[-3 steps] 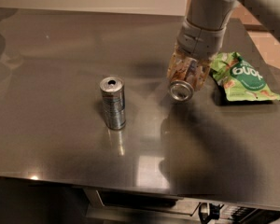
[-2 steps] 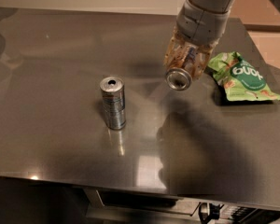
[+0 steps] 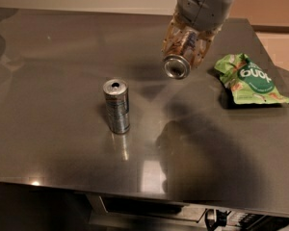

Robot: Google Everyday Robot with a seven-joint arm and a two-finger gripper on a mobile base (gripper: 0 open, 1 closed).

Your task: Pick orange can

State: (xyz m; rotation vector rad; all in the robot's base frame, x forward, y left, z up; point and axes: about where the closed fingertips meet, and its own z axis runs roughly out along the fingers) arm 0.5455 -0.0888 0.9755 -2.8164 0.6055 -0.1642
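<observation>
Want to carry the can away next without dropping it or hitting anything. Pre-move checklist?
1. Right can held: ok. The gripper is shut on the orange can, not the silver-blue can.
2. Fingers on both sides of the can: ok. Grip firmness: cannot tell.
3. Can clear of the table: ok. Its shadow lies apart, below it.
4. Can attitude: not ok if level is wanted. It hangs tilted, with a silver end towards the camera.
5. Silver-blue can: ok, upright and well apart from the gripper.
6. Green snack bag: ok, lying on the table beside the gripper, not touching.
</observation>
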